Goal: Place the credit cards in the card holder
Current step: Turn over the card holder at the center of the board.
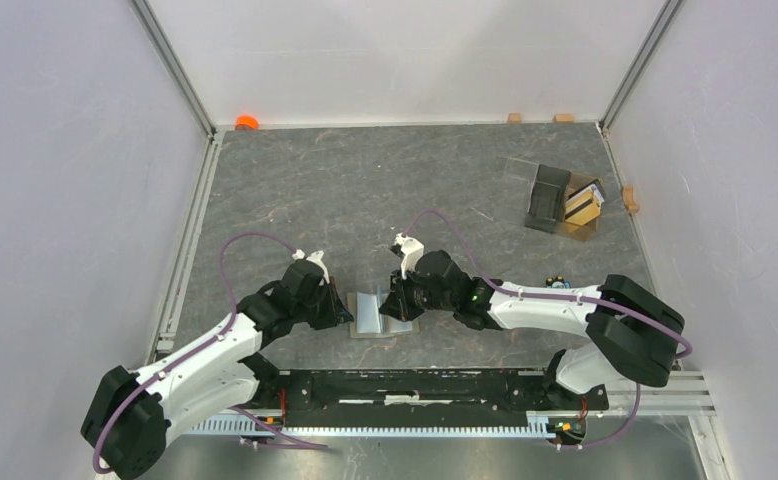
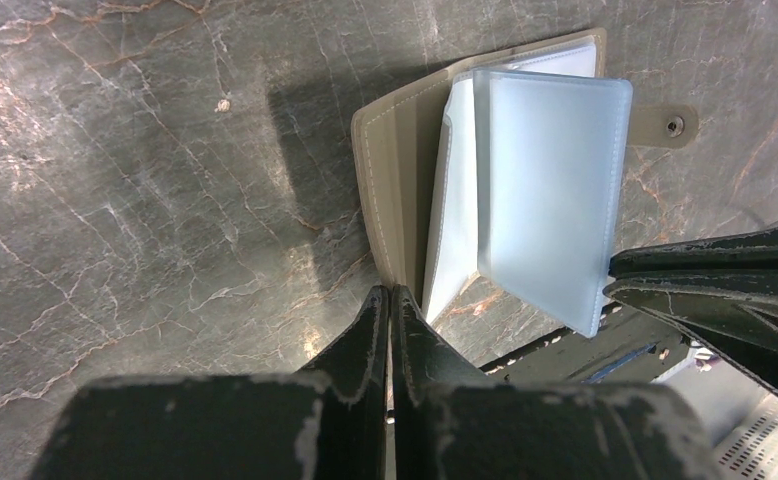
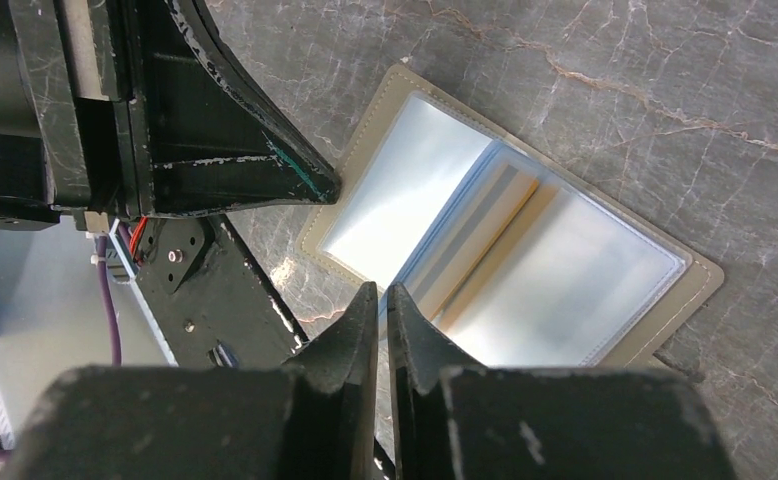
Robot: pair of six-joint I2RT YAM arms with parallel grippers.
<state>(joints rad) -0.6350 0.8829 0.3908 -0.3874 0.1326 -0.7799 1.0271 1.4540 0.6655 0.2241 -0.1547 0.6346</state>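
Observation:
The olive-khaki card holder (image 1: 370, 316) lies open near the table's front edge, between both arms. My left gripper (image 1: 345, 311) (image 2: 392, 292) is shut, its tips pinching the edge of the khaki cover (image 2: 393, 170). My right gripper (image 1: 393, 300) (image 3: 381, 290) is shut on a pale blue plastic sleeve (image 2: 550, 190) of the holder and holds it lifted off the other sleeves (image 3: 565, 290). A tan-gold strip (image 3: 495, 235) shows near the spine; I cannot tell whether it is a card. The credit cards (image 1: 585, 207), an orange-tan stack, stand in the box at the back right.
A clear plastic box (image 1: 550, 190) with a dark compartment sits at the back right, far from both grippers. The black base rail (image 1: 415, 385) runs just in front of the holder. An orange object (image 1: 247, 122) lies at the back left corner.

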